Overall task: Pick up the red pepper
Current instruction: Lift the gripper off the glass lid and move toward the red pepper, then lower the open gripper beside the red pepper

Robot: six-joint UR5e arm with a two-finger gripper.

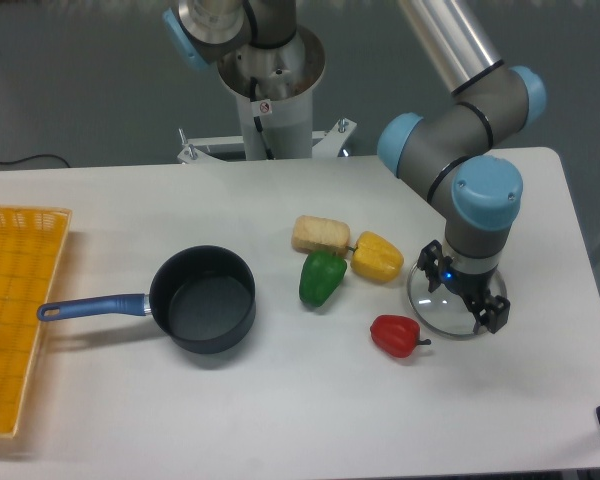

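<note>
Red pepper (pixel 395 335) lies on the worktop (pixel 280 400), beside the glass lid (pixel 430 312). End effector (pixel 462 303), released and empty, hovers above the lid; descending here risks striking glass, not pepper.
</note>
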